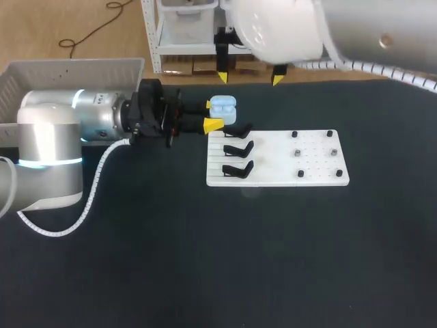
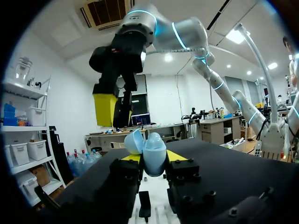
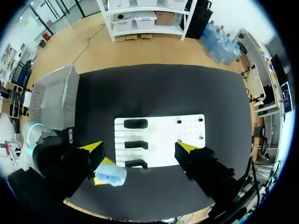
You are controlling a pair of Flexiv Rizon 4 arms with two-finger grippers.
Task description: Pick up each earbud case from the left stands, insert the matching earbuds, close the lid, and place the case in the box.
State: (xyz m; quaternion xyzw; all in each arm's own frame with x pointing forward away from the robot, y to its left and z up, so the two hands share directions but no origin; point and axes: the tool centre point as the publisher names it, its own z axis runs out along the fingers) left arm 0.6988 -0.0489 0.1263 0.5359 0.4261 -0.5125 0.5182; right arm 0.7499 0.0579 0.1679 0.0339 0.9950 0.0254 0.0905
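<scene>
Above the table [image 1: 136, 260] in the head view, the left end effector [image 1: 211, 114] is pinching the light-blue earbud case [image 1: 223, 105] beside the far corner of the white board [image 1: 273, 171], clear of its three black stands [image 1: 237, 148]. The right end effector [image 1: 249, 78] is hanging spread above the case, probably staged for closing the lid. The grey box [image 1: 75, 68] is waiting at the table's far left. From the left wrist view, both yellow pads [image 2: 178, 155] are pressing the case's sides, presenting its open lid [image 2: 133, 141] upward toward the other arm. From the right wrist view, the spread fingers [image 3: 96, 148] are framing the board, with the held case just beside one finger, suggesting a staging pose ahead of closing the lid.
</scene>
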